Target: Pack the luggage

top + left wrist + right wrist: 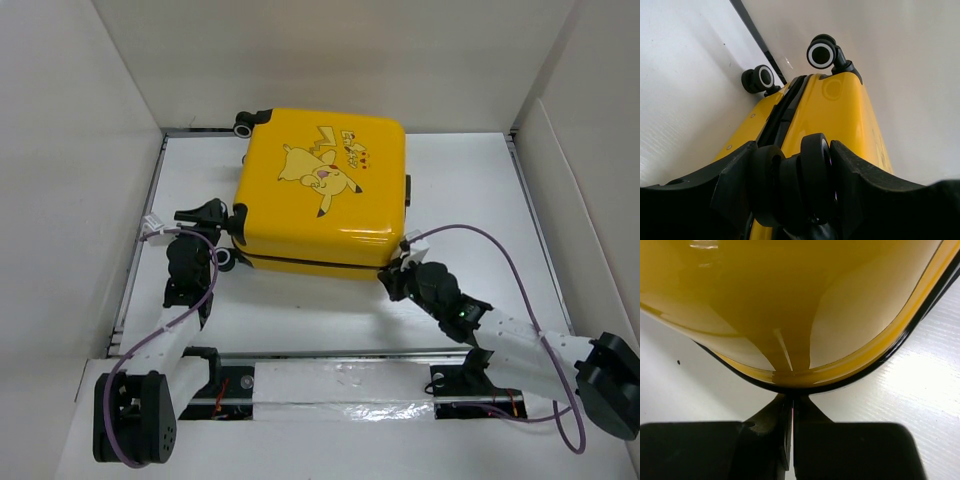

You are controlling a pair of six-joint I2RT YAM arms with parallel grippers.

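The luggage (320, 190) is a bright-yellow hard-shell suitcase with a Pikachu print. It lies flat and closed in the middle of the table. My left gripper (222, 236) is at its near left corner. In the left wrist view the left gripper (796, 186) is shut on a black suitcase wheel (815, 175), with the yellow shell (840, 110) beyond. My right gripper (396, 276) is at the near right corner. In the right wrist view the right gripper (792, 401) is shut at the black zipper line (880, 357) under the shell (790, 300).
Two more wheels (821, 53) (760, 78) stick out at the suitcase's far left end. White walls enclose the table (470, 200) at the back and both sides. A black rail (330, 352) runs along the near edge between the arm bases.
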